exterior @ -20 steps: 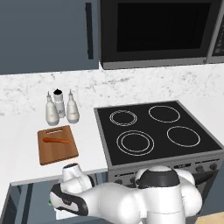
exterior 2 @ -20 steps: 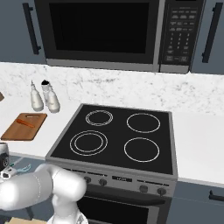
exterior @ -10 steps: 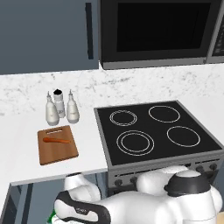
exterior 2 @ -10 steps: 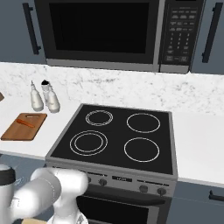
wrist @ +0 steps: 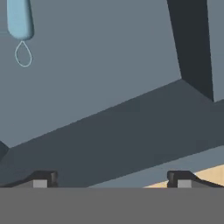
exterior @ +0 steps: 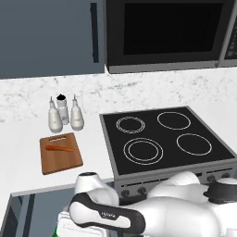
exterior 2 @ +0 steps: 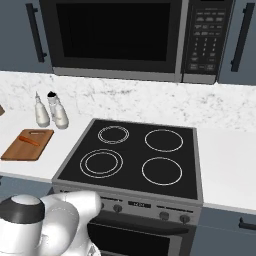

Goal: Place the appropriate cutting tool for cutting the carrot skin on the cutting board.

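While the arm reached low into an open drawer (wrist: 109,131) below the desk (exterior: 23,152), its jaws stood wide apart and empty. The peeler (wrist: 19,19) lay in the drawer, at the hand view's upper-left edge, well off the jaws' line. Closing now would likely catch nothing. The carrot (exterior: 59,148) waited on the cutting board (exterior: 61,159).

Cutting board (exterior: 61,159): brown wooden rectangle, flat on the white bench (exterior: 18,157) left of the stove.
Carrot (exterior: 59,148): thin, orange, lying on the board's far half.
Peeler (wrist: 19,19): light-blue handle end with wire loop, on a grey drawer floor.
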